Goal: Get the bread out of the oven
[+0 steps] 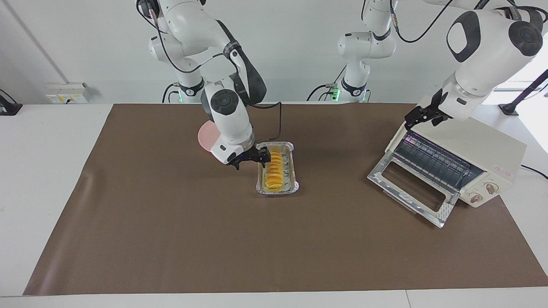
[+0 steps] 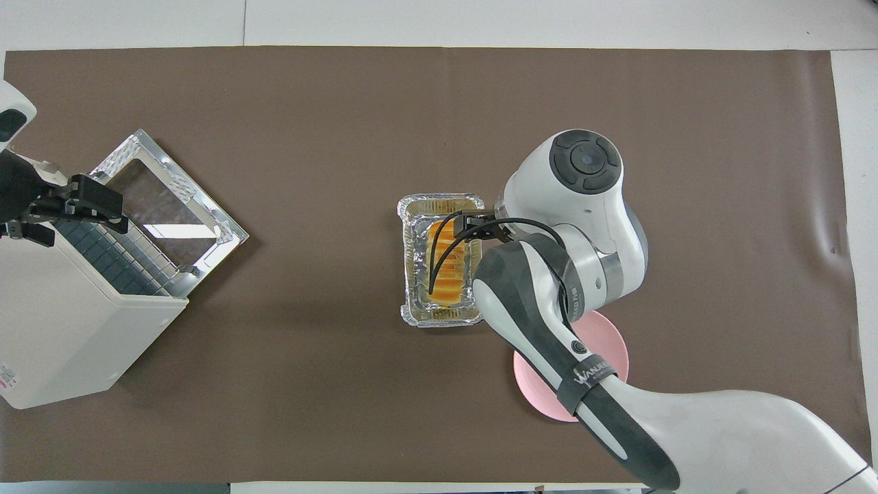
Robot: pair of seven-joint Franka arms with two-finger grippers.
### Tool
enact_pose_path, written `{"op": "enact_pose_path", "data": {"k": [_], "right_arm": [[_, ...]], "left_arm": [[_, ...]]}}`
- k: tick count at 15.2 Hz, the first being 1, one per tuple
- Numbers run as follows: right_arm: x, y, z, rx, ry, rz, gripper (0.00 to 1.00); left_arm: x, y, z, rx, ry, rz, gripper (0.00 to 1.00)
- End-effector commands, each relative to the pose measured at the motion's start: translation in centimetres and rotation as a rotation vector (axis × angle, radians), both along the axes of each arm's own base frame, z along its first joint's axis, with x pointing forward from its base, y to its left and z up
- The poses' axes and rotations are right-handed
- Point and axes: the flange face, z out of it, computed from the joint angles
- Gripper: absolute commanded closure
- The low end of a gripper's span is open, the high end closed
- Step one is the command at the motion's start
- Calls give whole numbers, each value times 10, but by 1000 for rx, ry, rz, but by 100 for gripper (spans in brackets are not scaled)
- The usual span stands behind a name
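One label, "WANJES", partly readable, marks the right arm (image 2: 590, 370).

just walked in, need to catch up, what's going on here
The right pincer is down at the bread, which lies in a foil tray mid-table, beside a pink plate. The oven at the left arm's end has its door open. The left pincer waits over its top.

a white counter (image 1: 43, 192) carries a wide brown mat (image 1: 171, 239). a plain white wall (image 1: 299, 42) rises past it, with a socket box (image 1: 68, 93) at its foot.
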Motion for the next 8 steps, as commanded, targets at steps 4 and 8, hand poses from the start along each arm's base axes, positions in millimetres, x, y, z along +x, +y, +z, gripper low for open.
{"op": "enact_pose_path", "data": {"k": [4,8], "right_arm": [[-22,5,-27,26,47,-55,10],[-32,8,-35,16,59,-108,89]], "left_arm": [[-7,10,5,22,-2,-6,0],[-19,7,10,24,37,-20,0]]}}
